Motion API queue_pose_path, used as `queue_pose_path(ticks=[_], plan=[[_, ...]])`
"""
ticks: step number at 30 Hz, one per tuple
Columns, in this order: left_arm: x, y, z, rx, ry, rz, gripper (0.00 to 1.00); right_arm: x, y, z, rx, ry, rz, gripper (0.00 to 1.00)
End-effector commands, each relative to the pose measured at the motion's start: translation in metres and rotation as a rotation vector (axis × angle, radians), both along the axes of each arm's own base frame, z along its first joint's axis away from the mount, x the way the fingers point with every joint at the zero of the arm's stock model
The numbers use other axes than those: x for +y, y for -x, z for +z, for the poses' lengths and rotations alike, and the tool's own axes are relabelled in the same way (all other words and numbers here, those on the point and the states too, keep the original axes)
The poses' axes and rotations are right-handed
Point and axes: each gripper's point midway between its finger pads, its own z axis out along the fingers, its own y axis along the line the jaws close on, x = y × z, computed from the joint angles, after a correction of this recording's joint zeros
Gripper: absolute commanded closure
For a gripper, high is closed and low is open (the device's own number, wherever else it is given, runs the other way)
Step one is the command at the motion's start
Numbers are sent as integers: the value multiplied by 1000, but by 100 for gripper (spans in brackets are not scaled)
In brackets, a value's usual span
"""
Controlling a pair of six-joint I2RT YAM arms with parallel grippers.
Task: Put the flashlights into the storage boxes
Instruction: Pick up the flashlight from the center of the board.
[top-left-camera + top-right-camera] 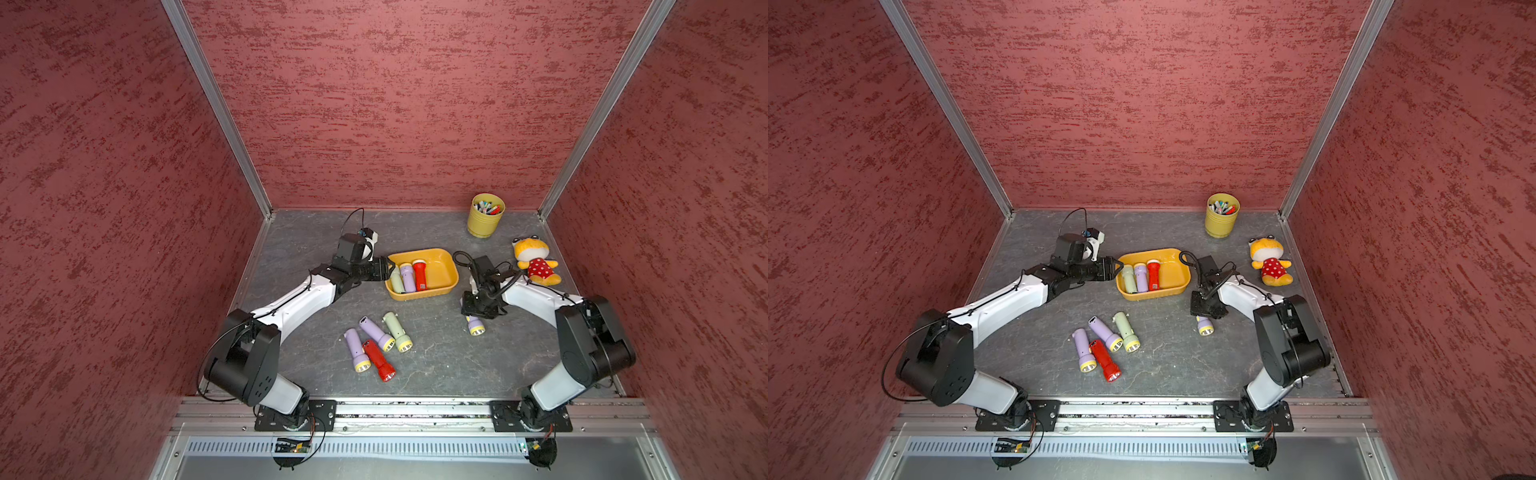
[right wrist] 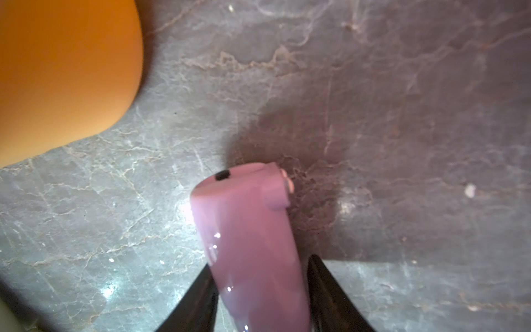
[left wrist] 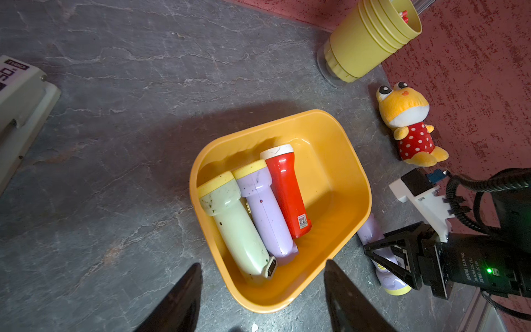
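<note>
The orange-yellow storage box (image 1: 419,252) (image 3: 359,172) holds a pale green flashlight (image 3: 235,227), a lilac one (image 3: 267,215) and a red one (image 3: 287,192) side by side. My left gripper (image 1: 390,268) (image 3: 263,263) hovers at the box's left end, open and empty. My right gripper (image 2: 260,261) is right of the box and shut on the body of a lilac flashlight (image 1: 476,326) (image 2: 253,244) at table level. Several loose flashlights lie in front: two lilac (image 1: 357,349) (image 1: 376,332), one red (image 1: 379,360), one green (image 1: 397,331).
A yellow cup of pens (image 1: 485,216) stands at the back right. A plush toy (image 1: 536,262) lies by the right wall. A grey-white stapler (image 3: 20,97) sits behind my left arm. Red walls close in three sides.
</note>
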Motion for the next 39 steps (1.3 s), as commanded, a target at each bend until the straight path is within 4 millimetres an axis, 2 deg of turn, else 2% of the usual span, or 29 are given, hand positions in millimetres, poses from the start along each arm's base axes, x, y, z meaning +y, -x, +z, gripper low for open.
queue_pose_path(ticks=[1, 5, 7, 11, 14, 16, 18, 21, 25, 29, 34, 39], plan=[[-4, 1, -1, -9, -9, -17, 33, 2, -4, 5, -27, -6, 1, 59], [-10, 5, 4, -37, 8, -54, 33, 6, -15, 29, -141, -52, -13, 64], [-17, 8, 10, -56, 44, -92, 33, 13, -25, 47, -231, -112, -27, 64], [-39, 20, 27, -166, 98, -195, 33, 32, -47, 99, -461, -307, -90, 63], [-64, 40, 36, -253, 95, -305, 30, 46, -60, 145, -652, -531, -162, 63], [-80, 57, 40, -273, 125, -378, 28, 54, -63, 181, -790, -698, -174, 64], [-92, 71, 40, -259, 165, -420, 26, 57, -62, 207, -887, -816, -183, 64], [-108, 87, 42, -224, 261, -470, 24, 71, -62, 231, -951, -929, -145, 64], [-120, 90, 45, -201, 363, -477, 22, 98, -62, 239, -956, -1006, -77, 64], [-126, 85, 46, -188, 407, -470, 20, 114, -61, 240, -948, -1059, -52, 64], [-128, 74, 43, -180, 419, -449, 22, 121, -59, 242, -948, -1075, -34, 64], [-131, 73, 47, -189, 430, -465, 29, 124, -57, 240, -946, -1065, -23, 64]])
